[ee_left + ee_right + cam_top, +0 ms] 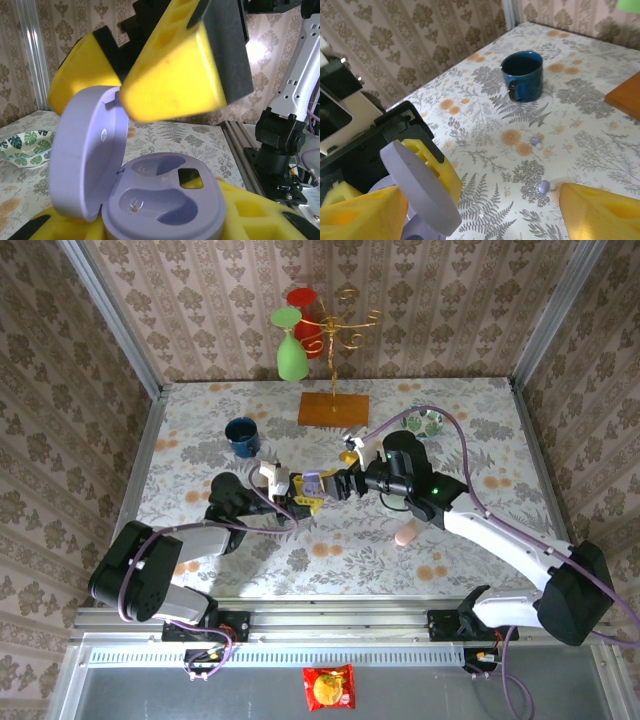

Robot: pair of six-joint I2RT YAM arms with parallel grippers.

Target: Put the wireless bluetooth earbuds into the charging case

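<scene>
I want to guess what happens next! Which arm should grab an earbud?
Right. The right end effector is open and empty, with earbuds lying just ahead. The left end effector is busy holding the open charging case.

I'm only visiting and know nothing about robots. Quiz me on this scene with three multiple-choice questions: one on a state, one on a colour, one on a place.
1. How is the lilac charging case?
A shut; B open and empty; C open and full.
2. What colour is the mug?
A red; B green; C dark blue.
3. Where do the lilac earbuds lie?
A inside the case; B on the table, near the mug; C inside the mug.

Answers: 1 B, its lid stands raised and nothing sits inside. 2 C, the right wrist view shows it plainly blue. 3 B, both rest on the flowered tabletop.
</scene>
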